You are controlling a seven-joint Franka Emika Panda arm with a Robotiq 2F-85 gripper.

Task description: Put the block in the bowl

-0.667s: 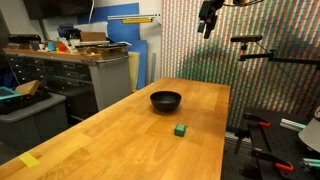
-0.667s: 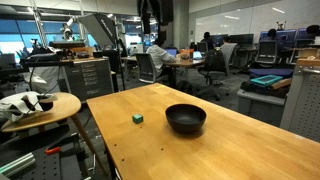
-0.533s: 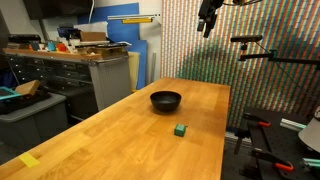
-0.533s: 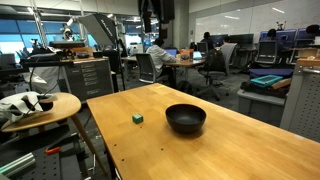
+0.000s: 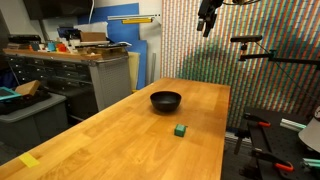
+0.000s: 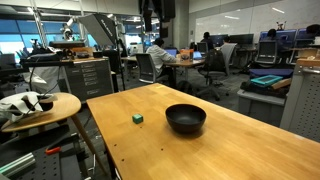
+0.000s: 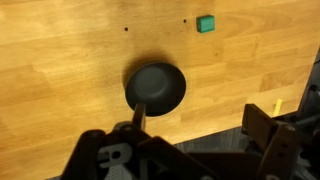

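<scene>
Green cube block (image 5: 180, 129) is set near a side edge of the wooden table (image 5: 110, 135), beside the round black bowl (image 5: 166, 100).
It is seen well below the end effector (image 5: 206, 28), which is held high over the far edge and is fully open.

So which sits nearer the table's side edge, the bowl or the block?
The small green block, close to the long edge of the table in both exterior views. The much wider black bowl sits farther in, around mid-width.
</scene>
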